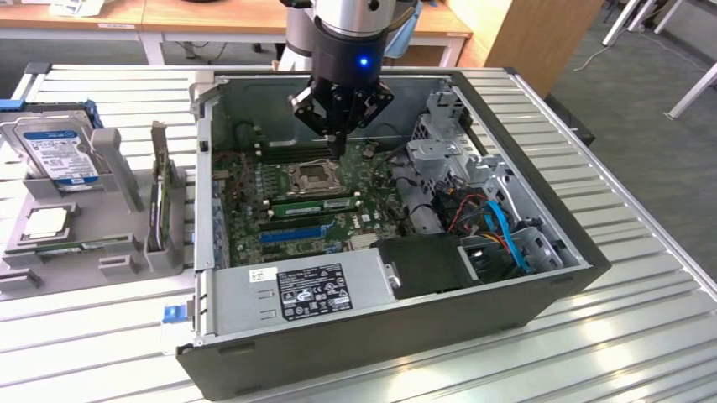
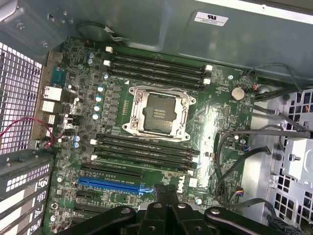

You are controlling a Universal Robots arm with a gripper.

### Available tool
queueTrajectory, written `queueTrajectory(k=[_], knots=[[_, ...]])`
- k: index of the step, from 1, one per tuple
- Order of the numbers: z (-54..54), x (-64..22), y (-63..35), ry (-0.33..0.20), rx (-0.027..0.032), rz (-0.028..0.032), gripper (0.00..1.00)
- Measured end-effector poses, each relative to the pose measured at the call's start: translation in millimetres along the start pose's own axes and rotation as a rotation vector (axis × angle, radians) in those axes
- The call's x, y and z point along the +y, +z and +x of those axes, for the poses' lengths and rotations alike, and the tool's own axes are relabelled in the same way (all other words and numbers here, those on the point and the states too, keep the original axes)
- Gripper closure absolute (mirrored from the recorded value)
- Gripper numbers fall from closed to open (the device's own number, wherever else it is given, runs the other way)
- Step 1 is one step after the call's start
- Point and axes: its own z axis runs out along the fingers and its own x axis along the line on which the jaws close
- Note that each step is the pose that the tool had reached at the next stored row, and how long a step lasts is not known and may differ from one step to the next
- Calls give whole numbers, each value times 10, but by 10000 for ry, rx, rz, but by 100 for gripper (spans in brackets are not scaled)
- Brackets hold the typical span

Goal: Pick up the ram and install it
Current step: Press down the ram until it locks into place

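The arm comes down from above, its wrist close to vertical, so the gripper (image 1: 334,148) points straight down into the open computer case (image 1: 538,294). The case lies on its side in the middle of the worktop (image 1: 627,353). The black fingers are closed together with nothing between them. Their tips hang well above the board (image 1: 252,220). They touch nothing there.

In the wrist view the closed gripper (image 2: 165,195) shows as a dark pair of fingers over the board (image 2: 215,127). The socket (image 2: 157,111) sits between two banks of black slots (image 2: 155,66), and a blue slot (image 2: 110,185) lies near the fingertips. A green ram stick already stands in the bank between the socket and the blue slot.

The ram (image 1: 70,247) to be installed appears to lie well apart from the gripper, outside the case. It is a thin green stick along the near side of the grey holder (image 1: 112,172), at the worktop's edge on the exterior view's left. The holder also carries the hard drive (image 1: 56,153), leaning at its far end, and a square silver chip (image 1: 45,222) between the drive and the ram.
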Motion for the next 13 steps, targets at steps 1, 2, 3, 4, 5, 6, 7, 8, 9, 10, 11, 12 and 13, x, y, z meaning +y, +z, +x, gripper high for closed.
queueTrajectory(k=[1, 2, 3, 4, 5, 6, 7, 8, 9, 10, 11, 12, 13], knots=[[0, 0, 0, 0, 0, 0, 90], [0, 0, 0, 2, 4, -2, 90], [1, 0, 0, 4, 13, -3, 90], [1, 0, 0, 5, 25, -4, 90], [0, 0, 0, 5, 45, -8, 90], [0, 0, 0, 7, 78, -13, 90], [0, 0, 0, 9, 113, -18, 90], [0, 0, 0, 11, 143, -21, 90], [0, 0, 0, 14, 171, -25, 90], [1, 0, -1, 21, 189, -28, 90], [1, 0, -1, 40, 192, -28, 90], [1, 0, 0, 84, 191, -27, 90], [0, 0, 0, 141, 189, -25, 90]])
